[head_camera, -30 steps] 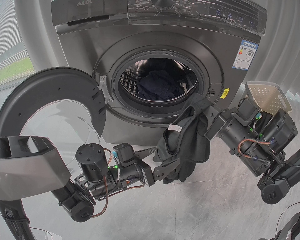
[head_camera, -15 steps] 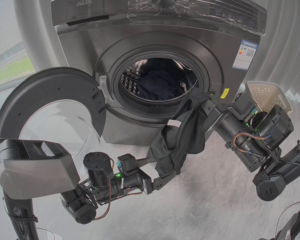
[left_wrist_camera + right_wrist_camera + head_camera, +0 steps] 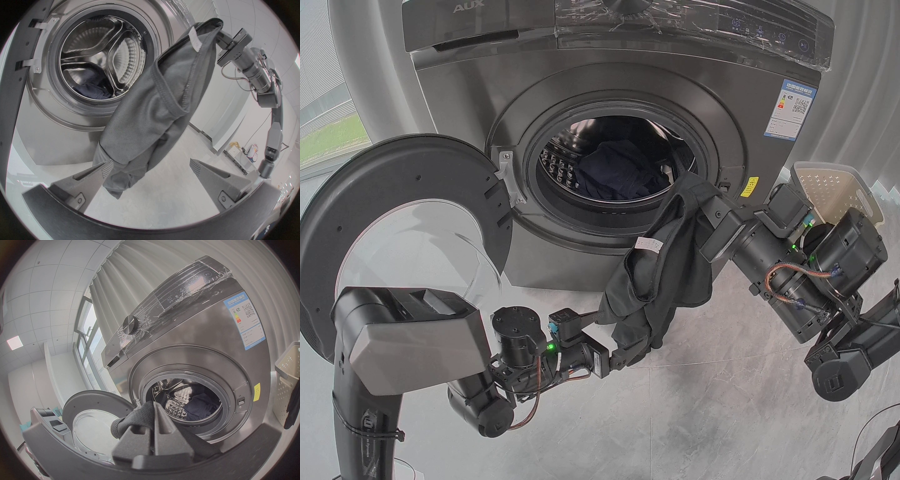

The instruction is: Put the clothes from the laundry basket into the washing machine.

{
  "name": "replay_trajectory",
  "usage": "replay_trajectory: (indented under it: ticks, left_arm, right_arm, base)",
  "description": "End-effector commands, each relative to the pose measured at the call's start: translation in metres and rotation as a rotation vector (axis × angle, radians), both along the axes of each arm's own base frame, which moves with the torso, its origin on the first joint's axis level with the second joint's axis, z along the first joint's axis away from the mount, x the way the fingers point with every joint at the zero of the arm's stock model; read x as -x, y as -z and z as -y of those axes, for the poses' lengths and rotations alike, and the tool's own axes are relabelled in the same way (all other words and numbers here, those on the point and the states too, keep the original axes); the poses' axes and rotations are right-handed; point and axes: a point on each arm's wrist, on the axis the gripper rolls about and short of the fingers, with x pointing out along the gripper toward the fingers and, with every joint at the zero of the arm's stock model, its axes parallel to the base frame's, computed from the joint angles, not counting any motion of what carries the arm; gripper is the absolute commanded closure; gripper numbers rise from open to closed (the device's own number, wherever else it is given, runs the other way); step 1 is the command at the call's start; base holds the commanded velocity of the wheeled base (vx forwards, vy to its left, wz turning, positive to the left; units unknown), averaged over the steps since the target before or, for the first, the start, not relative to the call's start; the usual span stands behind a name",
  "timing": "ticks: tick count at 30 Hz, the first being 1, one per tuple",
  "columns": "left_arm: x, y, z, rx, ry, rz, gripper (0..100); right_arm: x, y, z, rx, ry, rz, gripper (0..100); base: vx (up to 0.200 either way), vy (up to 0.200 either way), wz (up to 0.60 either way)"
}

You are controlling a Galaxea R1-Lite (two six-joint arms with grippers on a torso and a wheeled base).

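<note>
A dark grey garment [image 3: 659,269] hangs in front of the washing machine [image 3: 612,81], just below the right rim of its round opening. My right gripper [image 3: 707,212] is shut on the garment's top edge [image 3: 137,418]. The cloth drapes down to my left gripper [image 3: 615,337], which is open, with the garment's lower end [image 3: 125,175] hanging between its fingers [image 3: 93,178] close to one of them. Dark blue clothes [image 3: 619,169] lie inside the drum [image 3: 93,62]. The beige laundry basket [image 3: 837,194] stands to the right of the machine, behind my right arm.
The machine's round door [image 3: 400,206] is swung wide open to the left, above my left arm. Grey tiled floor [image 3: 706,406] spreads out in front of the machine. A curtain [image 3: 862,94] hangs behind the basket.
My right gripper has kept holding the garment near the drum opening. My left arm has drawn back and lower, its open gripper now at the garment's lower end.
</note>
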Motion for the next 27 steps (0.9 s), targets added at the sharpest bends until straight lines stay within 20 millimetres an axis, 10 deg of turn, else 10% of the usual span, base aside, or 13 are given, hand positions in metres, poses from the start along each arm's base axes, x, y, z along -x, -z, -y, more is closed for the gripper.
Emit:
replay_trajectory:
  ticks: [1,18,19,27]
  left_arm:
    - [-0.017,0.021,0.008,-0.006,-0.038,0.000,0]
    - [-0.041,0.016,0.012,0.039,-0.159,0.066,0]
    - [-0.041,0.015,0.013,0.040,-0.159,0.068,100]
    - [-0.041,0.010,0.008,0.044,-0.181,0.074,100]
  right_arm:
    - [0.001,0.000,-0.001,0.000,-0.004,-0.001,100]
    - [0.004,0.001,-0.004,0.002,-0.018,-0.003,100]
    - [0.004,0.001,-0.004,0.002,-0.018,-0.003,100]
    - [0.003,0.003,-0.004,0.007,-0.015,-0.009,100]
  base:
    - [0.000,0.000,0.00]
    - [0.000,0.000,0.00]
    - [0.000,0.000,0.00]
    - [0.000,0.000,0.00]
